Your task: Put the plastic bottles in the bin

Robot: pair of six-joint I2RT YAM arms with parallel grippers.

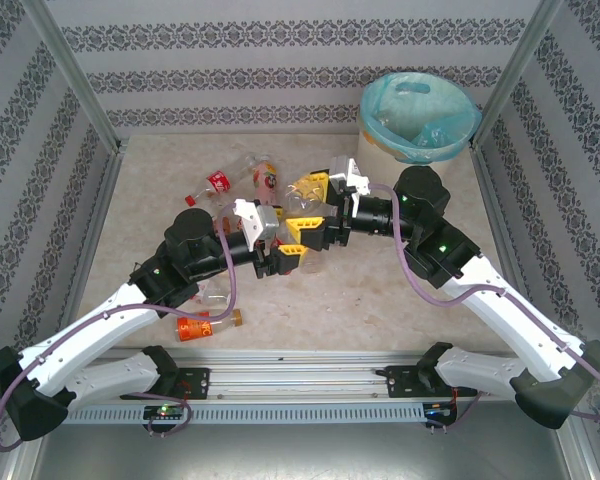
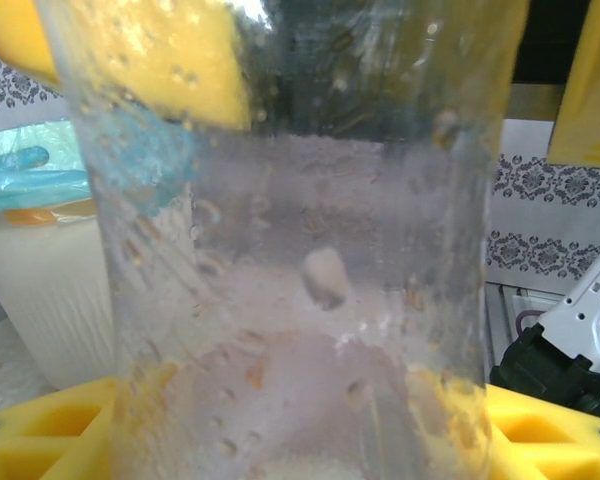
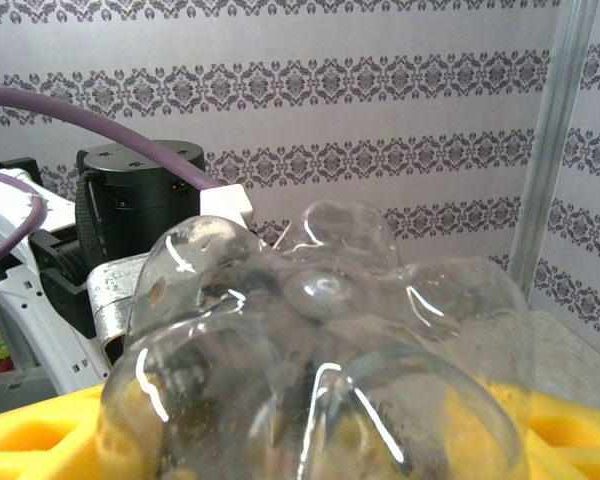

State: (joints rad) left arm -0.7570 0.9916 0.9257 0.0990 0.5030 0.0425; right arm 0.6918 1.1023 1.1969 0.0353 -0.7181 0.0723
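Above the middle of the table, a clear plastic bottle (image 1: 302, 207) hangs between both grippers. My left gripper (image 1: 288, 242) is shut on its body; in the left wrist view the bottle (image 2: 310, 280) stands between the yellow fingers (image 2: 40, 435). My right gripper (image 1: 308, 212) has a jaw on either side of the bottle's ribbed base (image 3: 320, 330), and whether they press on it is unclear. More bottles lie on the table: a red-labelled one (image 1: 218, 185), another (image 1: 265, 175) beside it, and an orange-labelled one (image 1: 195, 328). The bin (image 1: 420, 118) with its turquoise liner stands at the far right.
Metal frame posts (image 1: 75, 75) and patterned walls enclose the table. The left arm (image 1: 130, 300) and the right arm (image 1: 480, 290) cross the near half. In the left wrist view the bin (image 2: 40, 290) sits close at the left.
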